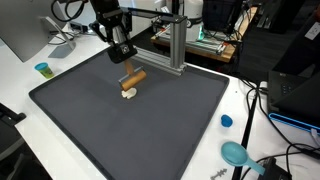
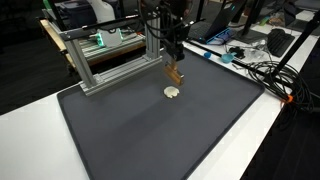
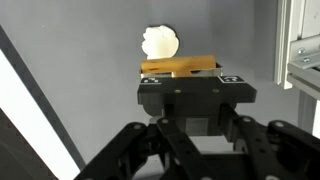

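Note:
A short wooden roller point(image 1: 135, 76) hangs just above the dark grey mat point(image 1: 150, 130), and my gripper point(image 1: 126, 62) is shut on it from above. In an exterior view the roller point(image 2: 174, 73) sits under the gripper point(image 2: 172, 60), tilted. A small cream round piece point(image 1: 129, 94) lies on the mat right below the roller, apart from it; it also shows as a pale disc point(image 2: 173, 92). In the wrist view the wooden roller point(image 3: 180, 67) lies across the tips of my gripper point(image 3: 190, 80), with the cream piece point(image 3: 160, 42) beyond it on the mat point(image 3: 90, 60).
An aluminium frame point(image 1: 172, 45) stands at the mat's far edge, close behind the gripper, seen also as a rail structure point(image 2: 100, 58). A blue cup point(image 1: 42, 69), a blue cap point(image 1: 226, 121) and a teal object point(image 1: 236, 153) lie on the white table. Cables point(image 2: 262, 72) run beside the mat.

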Tool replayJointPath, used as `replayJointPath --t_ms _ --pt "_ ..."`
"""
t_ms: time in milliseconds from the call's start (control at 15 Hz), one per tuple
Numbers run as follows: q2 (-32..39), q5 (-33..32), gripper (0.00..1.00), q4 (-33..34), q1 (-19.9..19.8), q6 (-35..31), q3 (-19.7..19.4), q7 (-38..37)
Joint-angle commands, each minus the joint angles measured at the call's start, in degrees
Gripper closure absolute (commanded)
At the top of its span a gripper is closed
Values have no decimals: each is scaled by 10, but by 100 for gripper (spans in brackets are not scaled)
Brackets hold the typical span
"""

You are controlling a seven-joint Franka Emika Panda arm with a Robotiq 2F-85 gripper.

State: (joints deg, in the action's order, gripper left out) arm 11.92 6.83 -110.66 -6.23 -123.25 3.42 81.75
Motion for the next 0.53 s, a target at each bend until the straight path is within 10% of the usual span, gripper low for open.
replayJointPath --t_ms 0,467 --pt "-4 3 79 -7 6 -4 -7 3" --pt "41 -29 79 11 14 -36 -7 -6"
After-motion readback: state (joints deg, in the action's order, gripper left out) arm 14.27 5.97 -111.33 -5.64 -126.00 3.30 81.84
